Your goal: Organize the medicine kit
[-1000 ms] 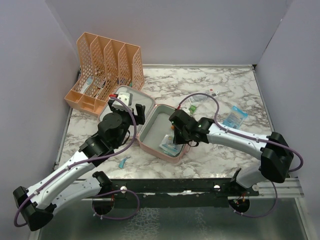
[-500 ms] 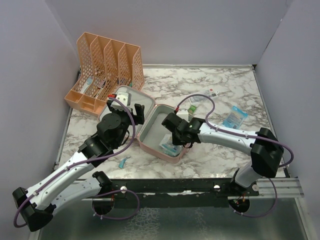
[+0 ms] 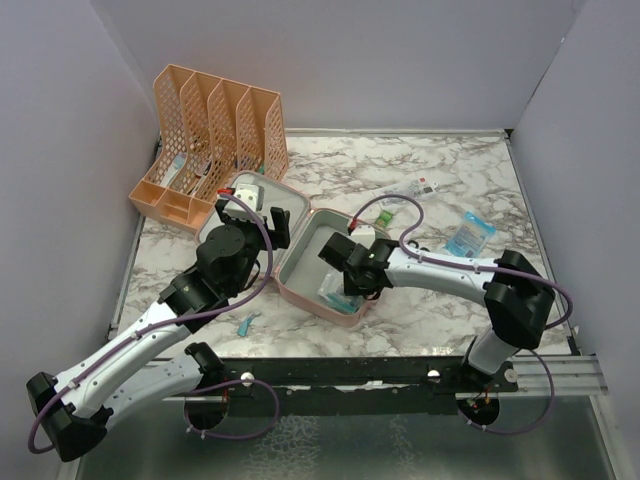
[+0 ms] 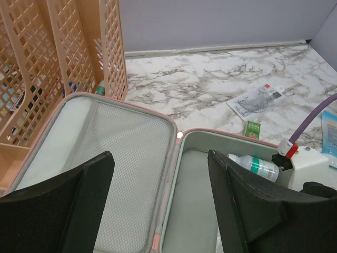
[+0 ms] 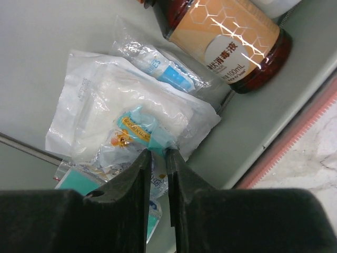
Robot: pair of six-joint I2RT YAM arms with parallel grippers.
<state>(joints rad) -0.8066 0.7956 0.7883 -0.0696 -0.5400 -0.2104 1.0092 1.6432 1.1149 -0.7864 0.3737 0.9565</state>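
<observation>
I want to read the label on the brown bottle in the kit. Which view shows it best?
Right wrist: the brown bottle lies close up inside the medicine kit, label facing the camera. In the top external view the right arm hides it; the left wrist view does not show it.

**Pink, orange and marble**

The medicine kit (image 3: 343, 316) was pink outside and pale grey-green inside. The perforated file rack (image 3: 213, 125) at far left was orange. The table (image 3: 460, 180) was white marble with grey veins. The brown bottle (image 5: 231, 45) carried an orange label.
</observation>
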